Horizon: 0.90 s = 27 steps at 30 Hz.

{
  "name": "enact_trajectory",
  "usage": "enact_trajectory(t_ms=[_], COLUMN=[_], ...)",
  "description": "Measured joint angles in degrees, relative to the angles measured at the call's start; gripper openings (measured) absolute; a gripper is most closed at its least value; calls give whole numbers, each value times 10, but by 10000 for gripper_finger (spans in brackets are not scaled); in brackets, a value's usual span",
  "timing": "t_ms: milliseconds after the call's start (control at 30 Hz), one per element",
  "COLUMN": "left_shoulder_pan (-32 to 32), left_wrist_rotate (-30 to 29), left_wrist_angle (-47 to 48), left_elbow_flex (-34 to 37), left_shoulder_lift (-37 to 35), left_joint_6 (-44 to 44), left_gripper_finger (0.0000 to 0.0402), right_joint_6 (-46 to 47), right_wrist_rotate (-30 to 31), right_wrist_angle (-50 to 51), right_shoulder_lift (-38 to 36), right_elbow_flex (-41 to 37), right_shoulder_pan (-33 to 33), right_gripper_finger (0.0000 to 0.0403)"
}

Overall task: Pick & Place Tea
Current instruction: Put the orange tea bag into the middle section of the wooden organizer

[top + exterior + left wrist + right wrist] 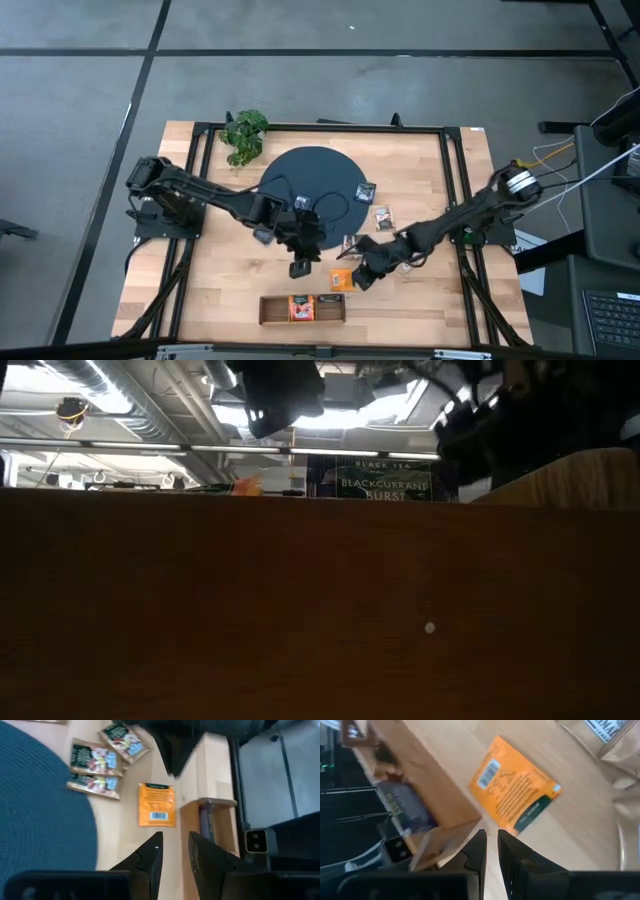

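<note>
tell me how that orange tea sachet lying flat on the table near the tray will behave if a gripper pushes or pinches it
The orange sachet lies flat on the bare wood table, so a push would probably slide it rather than roll or tip it. It looks thin and papery, so likely light and bendable when pinched. Lying flush, its edge may be hard to get under.

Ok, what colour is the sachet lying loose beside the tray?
Orange, with a barcode; the left wrist view shows it best.

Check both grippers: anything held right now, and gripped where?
Nothing held. The left gripper and right gripper both show empty gaps between their fingers, above the table near the orange sachet.
</note>
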<state>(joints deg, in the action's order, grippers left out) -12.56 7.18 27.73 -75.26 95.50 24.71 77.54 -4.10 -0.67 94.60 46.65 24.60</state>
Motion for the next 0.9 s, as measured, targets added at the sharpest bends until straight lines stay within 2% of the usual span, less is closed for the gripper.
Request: enact_trajectory(t_ms=[200, 567, 733, 900], left_shoulder_pan=[15, 18, 31, 39], left_wrist_rotate=[9, 17, 18, 46], left_wrist_angle=[6, 21, 38, 19], left_elbow_flex=[0, 0, 8, 71], left_shoulder_lift=[0, 0, 0, 1], left_joint_6=[15, 65, 115, 173], left_gripper_finger=[88, 88, 88, 88], right_joint_6=[1, 2, -3, -17], right_wrist_rotate=[0, -24, 23, 66], right_wrist_angle=[-48, -71, -72, -82], right_shoulder_lift=[55, 121, 134, 136], right_elbow_flex=[0, 8, 13, 12], right_shoulder_pan=[-3, -34, -61, -92], right_gripper_finger=[51, 51, 51, 51])
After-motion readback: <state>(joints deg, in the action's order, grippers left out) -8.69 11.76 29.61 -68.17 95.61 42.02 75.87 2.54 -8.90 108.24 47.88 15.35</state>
